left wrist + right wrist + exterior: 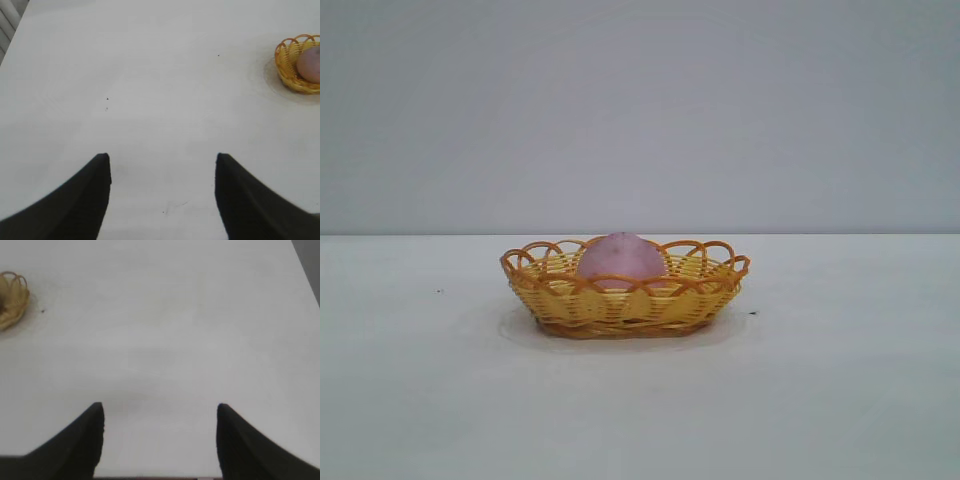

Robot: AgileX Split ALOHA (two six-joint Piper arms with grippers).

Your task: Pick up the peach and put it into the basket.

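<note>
The bench [840, 400] is wide, white and matte, with a few small dark specks on it. Behind it stands a plain grey wall [640, 110].

On the bench sits the basket [560, 300], a shallow oval of yellow weave with an orange looped rim. The peach [621, 258] lies inside it, a dull pink-mauve round lump, and its top rises above the rim.

The left claw [162, 162] hangs above bare bench. Its two dark fingers [95, 190] stand well apart, about half open, and they hold nothing and touch nothing. The basket with the peach is well apart from it, ahead and off to one side.

The right claw [160, 410] is the same: fingers [90, 435] about half open, empty, over bare bench. The basket is far ahead of it, off to the other side.
</note>
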